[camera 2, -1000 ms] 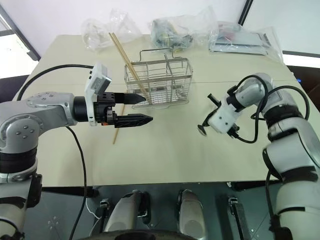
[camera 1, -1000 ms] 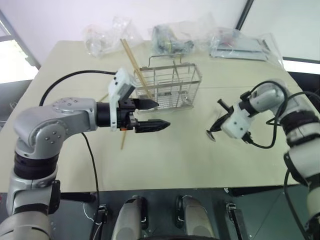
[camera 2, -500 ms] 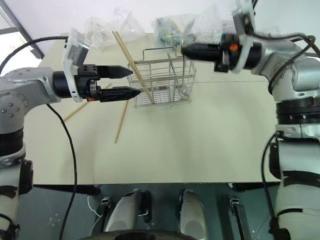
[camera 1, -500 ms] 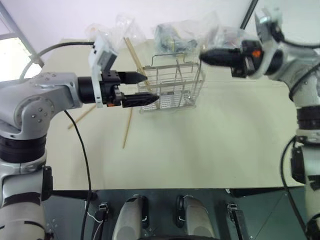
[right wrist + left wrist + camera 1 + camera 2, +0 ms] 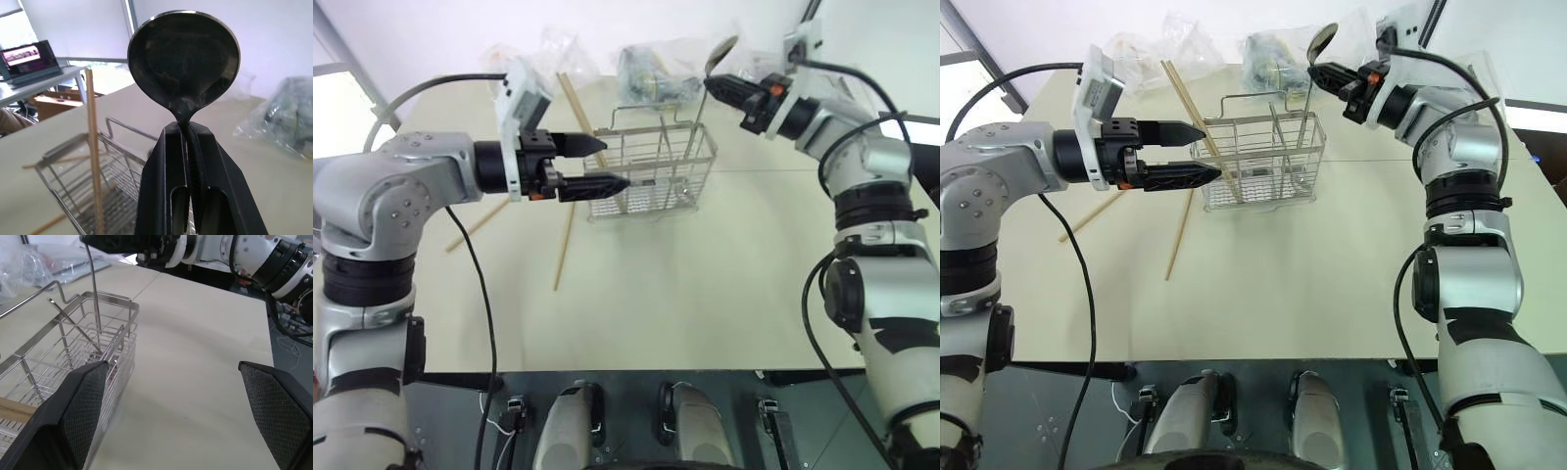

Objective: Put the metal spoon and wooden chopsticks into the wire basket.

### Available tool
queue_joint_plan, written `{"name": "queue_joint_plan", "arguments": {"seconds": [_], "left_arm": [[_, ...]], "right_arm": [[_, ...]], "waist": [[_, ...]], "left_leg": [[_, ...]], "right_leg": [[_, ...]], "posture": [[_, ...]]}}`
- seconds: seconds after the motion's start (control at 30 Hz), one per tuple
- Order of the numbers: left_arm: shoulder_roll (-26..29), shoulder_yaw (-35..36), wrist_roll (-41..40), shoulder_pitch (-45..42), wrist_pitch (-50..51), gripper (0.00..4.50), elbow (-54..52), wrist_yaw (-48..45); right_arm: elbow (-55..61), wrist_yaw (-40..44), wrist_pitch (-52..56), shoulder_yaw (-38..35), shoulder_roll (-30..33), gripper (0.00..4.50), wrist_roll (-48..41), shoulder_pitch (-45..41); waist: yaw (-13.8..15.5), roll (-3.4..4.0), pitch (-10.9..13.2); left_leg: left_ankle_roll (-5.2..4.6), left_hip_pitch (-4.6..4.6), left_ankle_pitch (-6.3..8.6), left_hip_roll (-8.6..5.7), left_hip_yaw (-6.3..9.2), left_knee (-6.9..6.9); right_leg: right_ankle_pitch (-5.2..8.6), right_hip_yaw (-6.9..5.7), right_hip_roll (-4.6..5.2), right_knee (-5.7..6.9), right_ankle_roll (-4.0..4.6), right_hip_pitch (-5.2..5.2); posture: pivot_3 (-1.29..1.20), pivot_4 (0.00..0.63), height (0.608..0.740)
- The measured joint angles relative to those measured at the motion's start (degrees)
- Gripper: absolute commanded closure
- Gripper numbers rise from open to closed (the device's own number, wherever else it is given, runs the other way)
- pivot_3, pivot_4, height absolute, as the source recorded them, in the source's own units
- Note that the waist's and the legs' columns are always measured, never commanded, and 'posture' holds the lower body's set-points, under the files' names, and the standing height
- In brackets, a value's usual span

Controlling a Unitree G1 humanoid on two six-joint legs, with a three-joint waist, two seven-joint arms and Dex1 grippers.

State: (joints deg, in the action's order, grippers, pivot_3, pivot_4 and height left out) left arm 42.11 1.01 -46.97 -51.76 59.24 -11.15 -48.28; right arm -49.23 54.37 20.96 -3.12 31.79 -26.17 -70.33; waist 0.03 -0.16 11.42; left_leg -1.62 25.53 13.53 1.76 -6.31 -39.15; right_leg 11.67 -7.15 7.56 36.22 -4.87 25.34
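Right claw, metal spoon now over wire basket

Metal spoon above wire basket

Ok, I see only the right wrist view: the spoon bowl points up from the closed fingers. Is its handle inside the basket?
Observer: Yes. The spoon handle reaches down inside the basket, near its right end.
Operator: And where is the left gripper?
Observer: The left gripper is open and empty, at the basket's left end.
Operator: Are any chopsticks outside the basket?
Observer: Two chopsticks lie on the table, left of the basket.
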Motion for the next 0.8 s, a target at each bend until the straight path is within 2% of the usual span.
{"name": "queue_joint_plan", "arguments": {"seconds": [0.1,0.3,0.5,0.67,0.8], "left_arm": [[0.1,0.5,0.0,0.1,0.2,0.00,-0.5,0.5],[0.1,0.7,0.0,0.3,0.5,0.00,-1.0,1.6],[0.1,1.7,0.9,0.3,0.4,0.00,-1.0,4.4],[0.2,7.0,3.1,0.3,0.3,0.00,0.4,11.4],[3.4,10.0,5.9,1.3,0.5,0.00,1.4,15.5]], "right_arm": [[-0.9,0.6,-0.2,0.3,-1.2,3.47,2.4,0.0],[0.1,2.2,1.2,0.4,-2.7,0.52,4.3,2.4],[2.4,1.9,1.3,-0.3,-2.3,0.52,5.2,2.7],[3.8,0.0,3.1,-3.9,0.4,0.52,4.6,1.5],[7.5,-0.5,5.1,-7.0,3.3,0.52,3.2,-0.9]], "waist": [[-0.6,0.00,0.0],[-0.8,0.00,0.0],[-0.8,0.00,0.0],[-0.8,0.01,0.0],[-0.9,0.01,0.0]], "left_leg": [[0.00,0.00,0.00,0.00,0.02,0.00],[0.01,-0.01,0.00,0.02,0.03,0.02],[0.01,-0.01,0.00,0.01,0.04,0.02],[0.01,-0.01,0.00,0.01,0.04,0.02],[0.01,-0.03,0.00,0.02,0.02,0.06]], "right_leg": [[0.00,0.00,0.00,0.01,0.00,-0.01],[0.00,0.01,-0.02,0.02,0.00,0.00],[0.00,0.02,-0.01,0.02,0.00,0.00],[0.00,0.04,-0.01,0.02,0.00,0.01],[0.01,0.05,-0.02,0.01,0.00,0.03]], "posture": [[0.00,0.150,0.704],[0.00,0.150,0.704],[0.00,0.150,0.704],[0.00,0.150,0.704],[0.00,0.150,0.704]]}}
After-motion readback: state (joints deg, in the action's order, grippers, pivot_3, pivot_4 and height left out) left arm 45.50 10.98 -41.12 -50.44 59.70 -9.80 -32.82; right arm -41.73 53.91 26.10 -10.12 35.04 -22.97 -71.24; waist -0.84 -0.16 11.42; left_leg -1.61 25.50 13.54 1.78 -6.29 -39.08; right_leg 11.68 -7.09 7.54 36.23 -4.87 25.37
